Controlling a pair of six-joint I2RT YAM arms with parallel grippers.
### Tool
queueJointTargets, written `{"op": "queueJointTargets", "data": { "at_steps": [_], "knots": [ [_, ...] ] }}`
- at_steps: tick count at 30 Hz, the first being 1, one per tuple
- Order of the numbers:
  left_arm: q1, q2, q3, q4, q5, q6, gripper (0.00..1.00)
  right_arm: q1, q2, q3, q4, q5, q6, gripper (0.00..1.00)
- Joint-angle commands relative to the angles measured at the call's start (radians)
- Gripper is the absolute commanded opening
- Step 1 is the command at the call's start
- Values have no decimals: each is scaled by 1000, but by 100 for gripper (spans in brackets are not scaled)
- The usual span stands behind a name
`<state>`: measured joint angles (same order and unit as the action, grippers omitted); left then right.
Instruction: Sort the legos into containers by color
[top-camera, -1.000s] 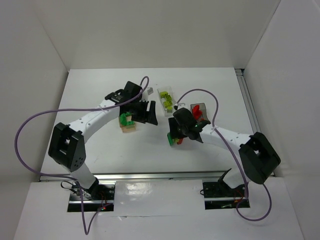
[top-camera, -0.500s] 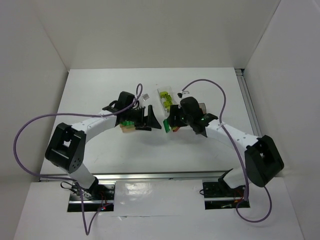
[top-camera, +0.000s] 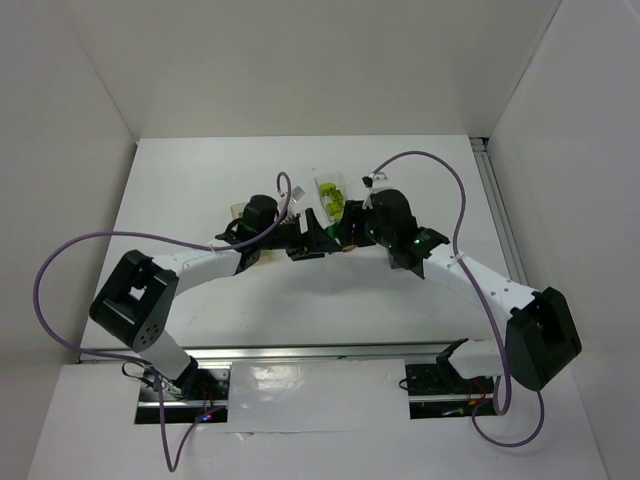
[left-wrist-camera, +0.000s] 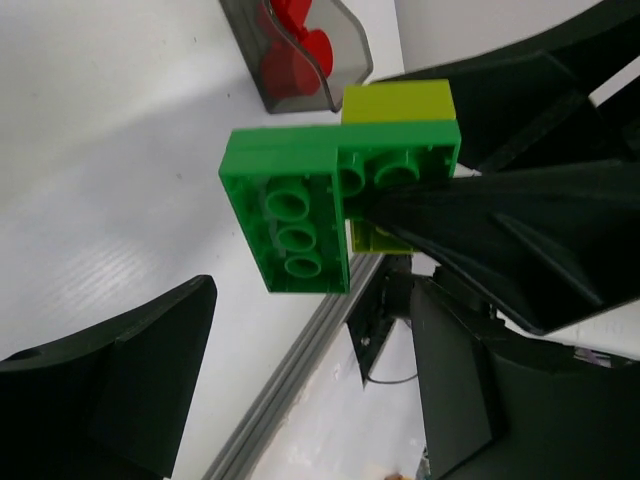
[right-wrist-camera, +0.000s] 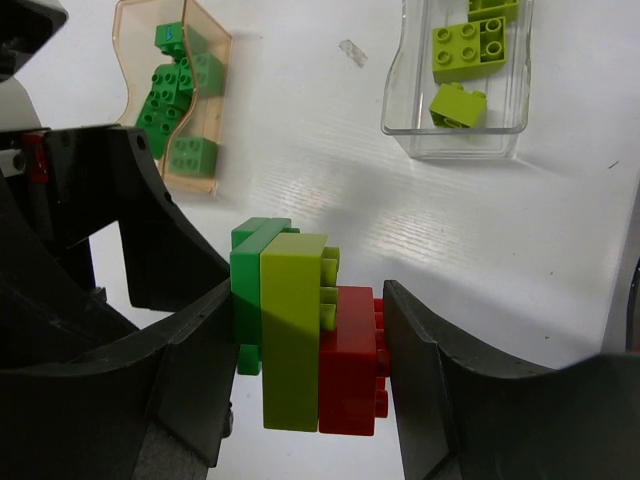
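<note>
The three-brick stack (right-wrist-camera: 290, 380) sits off the surface, pinched in the right tool (right-wrist-camera: 308, 330), whose jaws press its green face on one side and its red face on the other. The lime brick (right-wrist-camera: 293, 300) is sandwiched between the green brick (left-wrist-camera: 290, 230) and the red brick (right-wrist-camera: 352, 365). These are hard, light, glossy plastic pieces, locked together by their studs. They probably won't crush, but they could twist or pop free if squeezed off-centre, so flat side walls look like the best place to grip. The green brick overhangs its neighbours, which leaves the left tool (left-wrist-camera: 300, 370) a free end to take and pull away. That tool is released, its jaws spread wide on either side of the overhang and touching nothing. Both arms reach inward and meet nose to nose over the middle of the surface, near the far trays. The peach tray (right-wrist-camera: 190, 188) already holds green bricks, the clear tray (right-wrist-camera: 400, 100) lime ones, and the smoky tray (left-wrist-camera: 345, 55) red pieces.
</note>
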<state>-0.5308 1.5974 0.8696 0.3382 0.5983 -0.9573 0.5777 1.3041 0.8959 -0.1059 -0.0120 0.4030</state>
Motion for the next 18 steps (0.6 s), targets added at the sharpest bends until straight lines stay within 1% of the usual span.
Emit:
{"op": "queueJointTargets", "data": {
  "at_steps": [1, 3, 7, 9, 11, 15, 18],
  "knots": [
    [-12, -7, 50, 75, -52, 26, 86, -6, -2, 37, 28, -25, 3, 45],
    [-23, 13, 72, 47, -61, 35, 79, -6, -2, 37, 28, -36, 13, 45],
    [-23, 24, 72, 47, -87, 57, 71, -6, -2, 48, 28, -45, 13, 45],
    [-23, 24, 72, 47, -97, 69, 70, -15, -11, 48, 18, -45, 13, 45],
    [-23, 24, 72, 47, -97, 80, 67, -27, -11, 48, 18, -84, 22, 45],
    [-23, 15, 72, 59, -88, 80, 65, -65, -20, 57, 18, -189, 31, 45],
    [-23, -8, 62, 59, -88, 80, 58, -96, -29, 57, 18, -248, 40, 45]
  ]
}}
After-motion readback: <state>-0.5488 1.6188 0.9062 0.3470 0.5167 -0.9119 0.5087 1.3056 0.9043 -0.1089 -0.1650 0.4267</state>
